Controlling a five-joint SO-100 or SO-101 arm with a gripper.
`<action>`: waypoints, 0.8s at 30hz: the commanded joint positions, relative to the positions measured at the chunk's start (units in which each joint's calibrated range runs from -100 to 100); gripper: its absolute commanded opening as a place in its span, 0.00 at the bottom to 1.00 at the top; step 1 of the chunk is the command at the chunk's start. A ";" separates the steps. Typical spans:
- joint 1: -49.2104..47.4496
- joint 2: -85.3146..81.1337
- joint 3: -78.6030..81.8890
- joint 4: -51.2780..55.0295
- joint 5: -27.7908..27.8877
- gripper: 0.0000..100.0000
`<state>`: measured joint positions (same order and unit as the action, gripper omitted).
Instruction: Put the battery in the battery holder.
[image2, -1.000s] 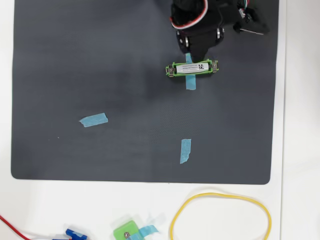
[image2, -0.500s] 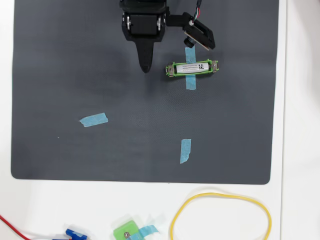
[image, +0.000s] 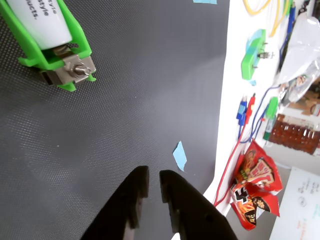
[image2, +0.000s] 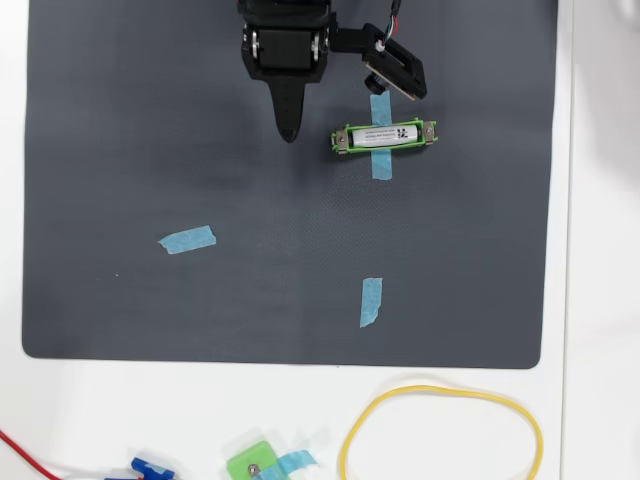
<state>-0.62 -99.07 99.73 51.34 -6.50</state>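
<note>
Overhead view: you see a dark mat laid on the white bench, with the arm entering from the top edge.
End effector: it hangs over bare mat just left of the battery holder, touching nothing; the tips come to a single dark point here.
Wrist view, end effector: the two black fingers stand a narrow gap apart, nearly together, and you can see nothing between them.
Battery: white cylinder with black print, lying lengthwise inside the battery holder; in the wrist view only one end shows, at the top left corner.
Battery holder: narrow bright green frame, long axis left to right, metal contacts at both ends; the wrist view shows one contact with its screw.
Tape under holder: a blue strip crosses it top to bottom.
Loose tape: one blue piece at mid left of the mat, another lower centre.
Off the mat: a yellow loop, a small squarish green piece, and a red wire along the bottom edge.
Wrist view, right side: a red snack packet lies on the bench beside the wires.
</note>
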 joint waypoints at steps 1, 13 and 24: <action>0.88 -0.42 0.27 0.15 -0.12 0.00; 0.88 -0.42 0.27 0.15 -0.12 0.00; 0.67 -0.42 0.27 0.15 -0.12 0.00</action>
<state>-0.62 -99.07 99.73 51.34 -6.50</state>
